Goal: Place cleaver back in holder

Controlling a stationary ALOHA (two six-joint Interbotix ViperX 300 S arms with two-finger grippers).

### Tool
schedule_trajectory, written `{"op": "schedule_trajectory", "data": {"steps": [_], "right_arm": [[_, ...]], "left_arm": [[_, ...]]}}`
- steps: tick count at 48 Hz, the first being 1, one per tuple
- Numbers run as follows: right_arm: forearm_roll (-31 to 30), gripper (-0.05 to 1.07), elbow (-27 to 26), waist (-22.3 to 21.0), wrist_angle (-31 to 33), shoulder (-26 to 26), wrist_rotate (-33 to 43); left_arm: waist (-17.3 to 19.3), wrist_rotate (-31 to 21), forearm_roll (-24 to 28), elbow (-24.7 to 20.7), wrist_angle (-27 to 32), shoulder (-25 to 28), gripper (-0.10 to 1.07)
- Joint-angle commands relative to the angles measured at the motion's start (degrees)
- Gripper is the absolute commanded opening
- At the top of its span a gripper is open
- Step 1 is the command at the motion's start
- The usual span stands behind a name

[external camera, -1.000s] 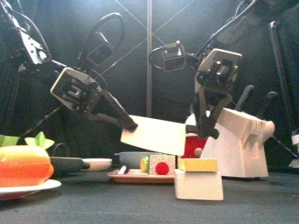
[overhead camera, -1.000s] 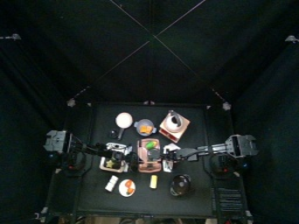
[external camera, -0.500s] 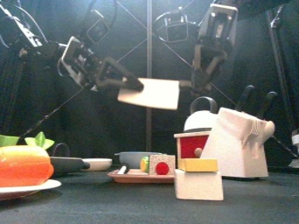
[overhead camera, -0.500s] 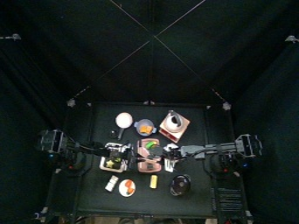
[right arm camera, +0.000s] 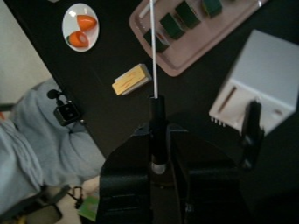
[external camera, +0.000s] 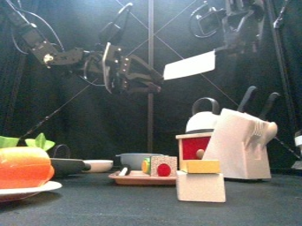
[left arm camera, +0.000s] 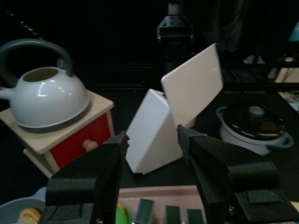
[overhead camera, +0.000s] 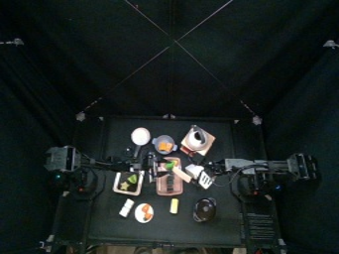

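We see the cleaver (external camera: 192, 65) held high in the upper right of the front view, its pale blade tilted and pointing toward the frame's middle, well above the table things. The right gripper (external camera: 236, 40) has it by the handle; in the right wrist view the jaws are clamped on the dark handle and the blade (right arm camera: 153, 35) runs edge-on up the frame's middle. The left gripper (external camera: 151, 79) hangs in the upper middle of the front view, just left of the blade and apart from it, and in the left wrist view its jaws stand spread with nothing between them.

The holder (external camera: 245, 144) stands on the table at the lower right of the front view, a pale block with dark handles poking from its top. Beside it on the left we see a white kettle (left arm camera: 45, 92) on a red-and-white box (external camera: 196, 147). In the top view the holder (overhead camera: 195, 174) sits right of the reddish tray (overhead camera: 169, 177).
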Motion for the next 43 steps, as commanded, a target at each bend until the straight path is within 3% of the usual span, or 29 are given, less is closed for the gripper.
{"op": "schedule_trajectory", "data": {"steps": [1,8,21,43], "right_arm": [[-0.88,0.34,-0.09,0.26,4.13,-4.04,8.17],[-1.76,0.34,-0.62,0.97,8.79,-6.42,16.61],[-2.37,0.34,-2.2,7.12,17.31,-6.42,26.72],[1.49,0.34,-0.88,9.23,18.19,-3.52,28.48]], "left_arm": [[1.14,-0.09,-0.79,-3.25,-0.79,1.32,0.85],[1.67,-0.18,-3.25,-7.73,-0.79,6.33,0.85],[1.58,-0.09,-9.84,-14.68,-0.7,14.24,0.85],[0.44,-0.09,-10.28,-19.95,4.22,19.25,0.85]]}}
